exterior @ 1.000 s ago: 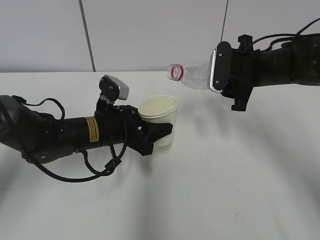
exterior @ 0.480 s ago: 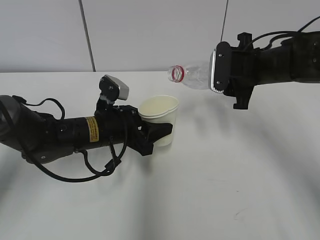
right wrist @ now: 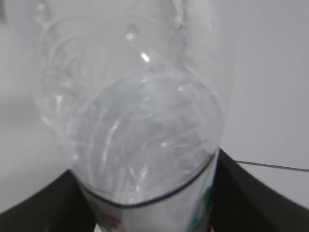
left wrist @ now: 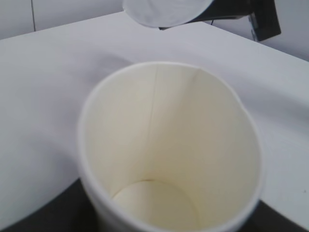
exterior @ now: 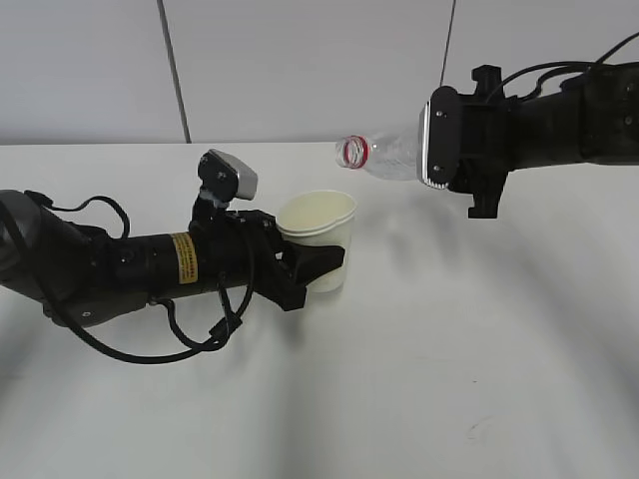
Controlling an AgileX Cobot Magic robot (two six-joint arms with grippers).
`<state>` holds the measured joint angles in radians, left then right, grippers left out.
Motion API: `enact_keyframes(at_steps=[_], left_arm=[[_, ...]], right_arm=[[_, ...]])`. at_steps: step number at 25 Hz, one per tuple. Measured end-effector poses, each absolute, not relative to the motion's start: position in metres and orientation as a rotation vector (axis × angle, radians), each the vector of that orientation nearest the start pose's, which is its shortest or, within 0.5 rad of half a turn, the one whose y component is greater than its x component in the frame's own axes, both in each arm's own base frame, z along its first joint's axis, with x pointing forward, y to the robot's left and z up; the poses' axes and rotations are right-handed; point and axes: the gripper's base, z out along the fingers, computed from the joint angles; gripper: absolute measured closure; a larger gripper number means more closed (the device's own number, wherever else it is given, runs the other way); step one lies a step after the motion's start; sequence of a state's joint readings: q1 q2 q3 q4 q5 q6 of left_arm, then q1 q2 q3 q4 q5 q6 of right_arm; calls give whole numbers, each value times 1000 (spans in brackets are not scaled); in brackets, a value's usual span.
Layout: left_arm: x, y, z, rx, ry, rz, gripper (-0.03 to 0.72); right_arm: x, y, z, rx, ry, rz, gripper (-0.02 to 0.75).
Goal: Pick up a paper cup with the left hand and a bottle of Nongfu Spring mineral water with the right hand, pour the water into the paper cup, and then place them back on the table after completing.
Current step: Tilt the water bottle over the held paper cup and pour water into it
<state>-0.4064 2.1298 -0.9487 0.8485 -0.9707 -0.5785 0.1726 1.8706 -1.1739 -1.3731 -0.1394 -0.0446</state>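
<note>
Left hand (exterior: 318, 267): claw pinching the cup (exterior: 318, 239) by its lower wall, low over the table (exterior: 419, 379). Cannot tell whether the cup base touches the tabletop. In the left wrist view the cup (left wrist: 169, 154) looks dry inside, bottom bare.

Beyond and above the left claw, to its right: bottle (exterior: 384, 155) lying almost level, capless mouth with red ring aimed at the cup but short of the rim, not over it. Right hand (exterior: 469, 150) clamped round the bottle's body. The right wrist view shows no clear sign of water in the bottle (right wrist: 135, 96).

Risks, judged:
- Tipping further before the mouth is over the cup sends water onto the table.
- A sudden gush could overshoot the cup.
- A hard squeeze may buckle the paper wall.
</note>
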Motion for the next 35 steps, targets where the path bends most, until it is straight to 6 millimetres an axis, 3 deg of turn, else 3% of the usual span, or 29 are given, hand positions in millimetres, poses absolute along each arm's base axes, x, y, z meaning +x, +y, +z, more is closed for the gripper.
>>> enact_keyframes(at_steps=[14, 35], left_arm=[[331, -204, 106, 826, 1740, -911, 311], [331, -204, 106, 826, 1740, -911, 311]], right_arm=[[406, 96, 212, -1676, 1418, -596, 297], [409, 95, 216, -1720, 1376, -649, 298]])
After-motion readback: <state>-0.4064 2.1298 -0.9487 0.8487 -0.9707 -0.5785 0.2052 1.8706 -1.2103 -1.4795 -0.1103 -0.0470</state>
